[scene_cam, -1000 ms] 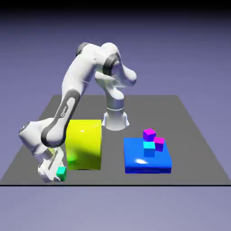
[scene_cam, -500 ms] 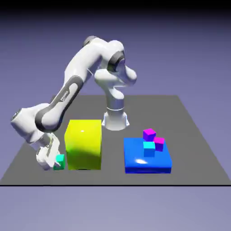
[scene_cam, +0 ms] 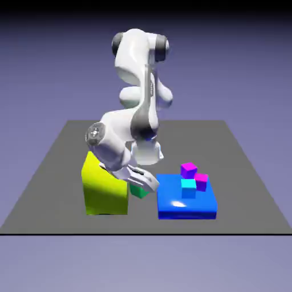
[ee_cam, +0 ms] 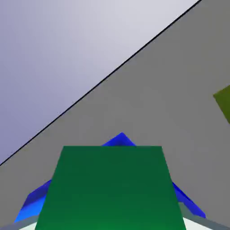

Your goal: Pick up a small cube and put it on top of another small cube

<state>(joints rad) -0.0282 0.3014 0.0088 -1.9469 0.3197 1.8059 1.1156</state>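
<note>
Your green cube (ee_cam: 110,191) is held between the fingertips of your claw (scene_cam: 149,188), which is closed on it; in the exterior view it appears partly hidden behind the claw, between the yellow block (scene_cam: 105,191) and the blue block (scene_cam: 177,205). On the blue block you have the cyan cube (scene_cam: 188,189), with two magenta cubes (scene_cam: 189,170) close by it, and the grey table (scene_cam: 239,217) lies beneath, the arm (scene_cam: 145,108) reaching over it.
</note>
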